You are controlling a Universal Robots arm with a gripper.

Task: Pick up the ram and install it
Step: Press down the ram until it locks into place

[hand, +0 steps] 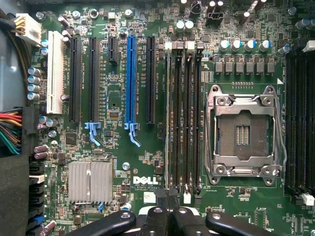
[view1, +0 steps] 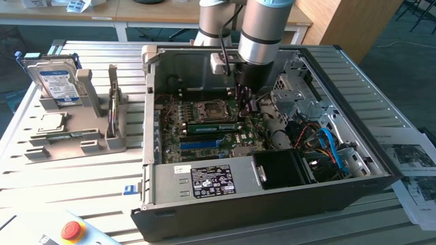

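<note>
Black fingers of the gripper (hand: 167,204) are pressed together, tip against tip, over the green motherboard (hand: 113,142). In the wrist view their tips sit at one end of the row of dark memory slots (hand: 183,118) that runs just beside the open processor socket (hand: 243,135). From the exterior view the gripper (view1: 243,102) hangs inside the open computer case (view1: 272,204), close to the socket (view1: 208,108) on the side toward the exterior view's right.

The ram (view1: 214,127) shows as a long green strip lying along the slots just beside the socket, on its near side, a little apart from the fingertips. Whether it is fully seated cannot be told.

Farther from the socket than the memory slots stand a blue expansion slot (hand: 130,78) and a ribbed silver heatsink (hand: 90,182). Well away from the socket, outside the case toward the exterior view's left, a grey holder (view1: 68,148) carries an upright blue-labelled hard drive (view1: 58,84) and a square silver chip (view1: 51,122).
</note>
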